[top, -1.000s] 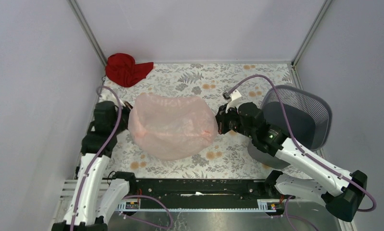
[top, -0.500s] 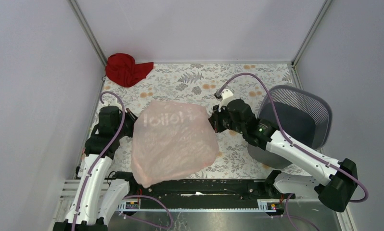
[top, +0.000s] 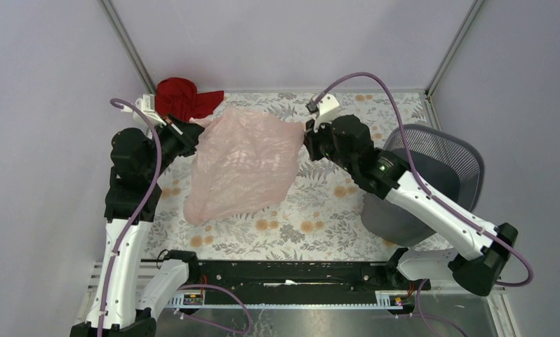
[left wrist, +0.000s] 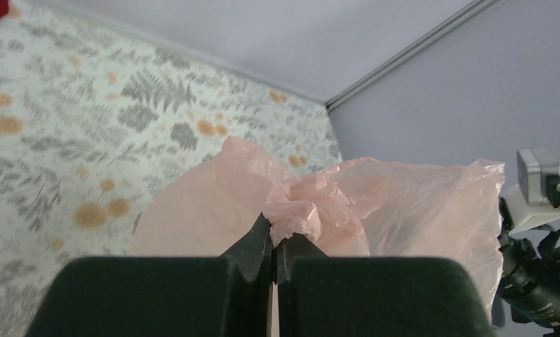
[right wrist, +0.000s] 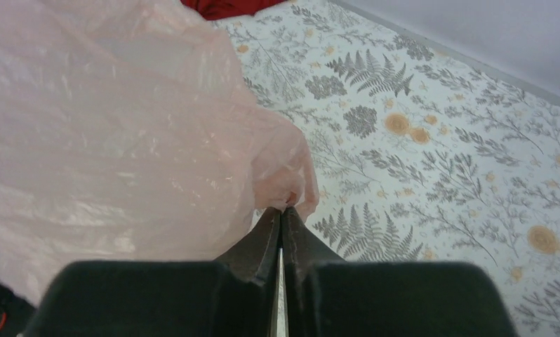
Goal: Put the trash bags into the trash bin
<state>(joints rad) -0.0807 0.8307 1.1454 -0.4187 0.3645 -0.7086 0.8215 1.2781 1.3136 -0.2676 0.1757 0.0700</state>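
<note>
The pale pink trash bag (top: 241, 165) hangs in the air between my two grippers, stretched wide at the top and drooping toward the near left. My left gripper (top: 191, 133) is shut on its left corner; in the left wrist view the film (left wrist: 312, 210) bunches at the closed tips (left wrist: 274, 237). My right gripper (top: 307, 138) is shut on its right corner; the right wrist view shows the film (right wrist: 123, 140) pinched at the closed tips (right wrist: 282, 210). The dark grey mesh trash bin (top: 435, 175) stands upright at the right, behind my right arm.
A red cloth (top: 182, 98) lies in the far left corner of the floral mat (top: 319, 225), just behind my left gripper. Grey walls close in on the left, back and right. A black rail runs along the near edge.
Both grippers have risen and moved toward the back with the bag. The bag has been raised higher and now hangs between them, more upright and narrower.
</note>
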